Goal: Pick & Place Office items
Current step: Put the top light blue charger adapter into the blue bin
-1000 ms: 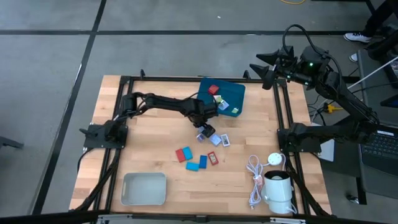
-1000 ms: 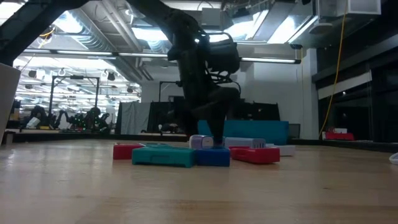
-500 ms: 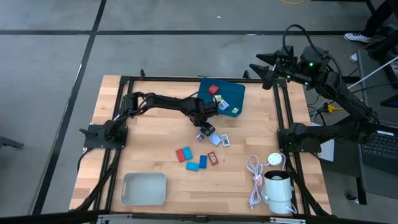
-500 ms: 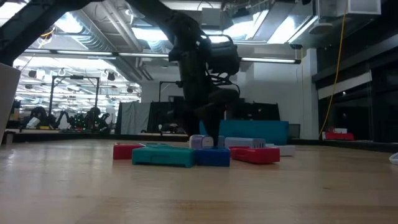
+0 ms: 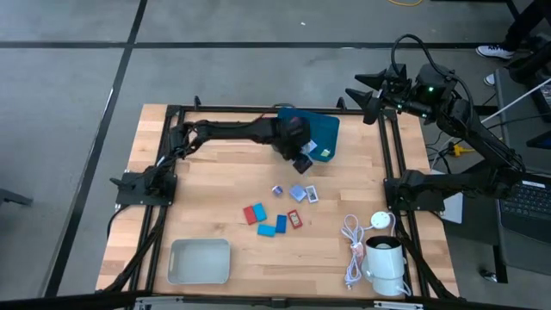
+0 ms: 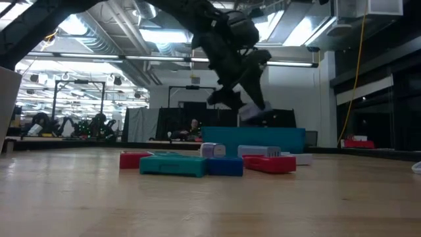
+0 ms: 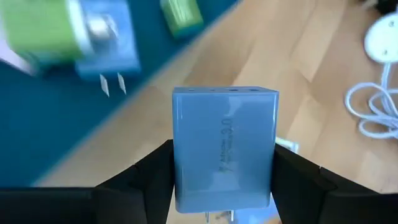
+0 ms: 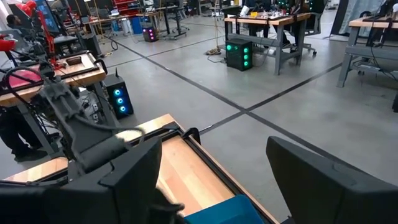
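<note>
A pale blue charger block [image 7: 224, 149] sits clamped between the left gripper's [image 5: 301, 160] fingers, lifted above the table [image 5: 215, 185] at the edge of the teal bin [image 5: 325, 129]. The right gripper [image 5: 366, 95] waits spread apart beyond the far corner.

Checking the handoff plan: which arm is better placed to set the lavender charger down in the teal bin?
Left. Its hand already grips the lavender charger at the teal bin. The right hand is parked off the table's far right corner, open and empty.
</note>
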### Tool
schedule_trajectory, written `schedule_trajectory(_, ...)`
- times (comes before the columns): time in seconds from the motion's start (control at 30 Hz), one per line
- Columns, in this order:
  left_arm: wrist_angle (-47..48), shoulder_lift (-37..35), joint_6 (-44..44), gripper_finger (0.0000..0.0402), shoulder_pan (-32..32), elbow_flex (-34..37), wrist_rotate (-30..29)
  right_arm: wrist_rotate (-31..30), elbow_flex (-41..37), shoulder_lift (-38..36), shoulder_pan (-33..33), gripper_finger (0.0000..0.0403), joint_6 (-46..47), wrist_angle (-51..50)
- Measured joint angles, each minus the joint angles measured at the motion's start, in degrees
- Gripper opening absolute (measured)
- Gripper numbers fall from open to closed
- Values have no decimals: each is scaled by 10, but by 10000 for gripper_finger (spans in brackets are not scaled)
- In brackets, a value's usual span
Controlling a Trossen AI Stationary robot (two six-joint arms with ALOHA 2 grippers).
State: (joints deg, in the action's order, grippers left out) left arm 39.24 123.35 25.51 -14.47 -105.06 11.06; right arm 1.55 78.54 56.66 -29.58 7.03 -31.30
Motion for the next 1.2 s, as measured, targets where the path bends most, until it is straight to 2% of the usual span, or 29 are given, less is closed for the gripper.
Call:
schedule_trajectory(0.13,-42,-2,-19,209,-13,-37,-7,0,0,0,0,297,0,0)
schedule_trajectory(0.3,-81,9,-53,209,-47,-38,-12,0,0,0,0,297,0,0)
schedule_trajectory(0.67,-193,75,-68,209,-114,-38,68,4,0,0,0,297,0,4)
schedule_trajectory(0.87,-202,92,-68,209,-123,-38,70,6,0,0,0,297,0,4)
schedule_trajectory(0.93,-207,91,-68,235,-123,-38,68,6,0,0,0,297,0,4)
schedule_trajectory(1.07,-234,89,-68,311,-123,-38,66,7,0,0,0,297,0,4)
schedule_trajectory(1.2,-241,88,-58,334,-122,-39,69,9,0,0,0,297,1,4)
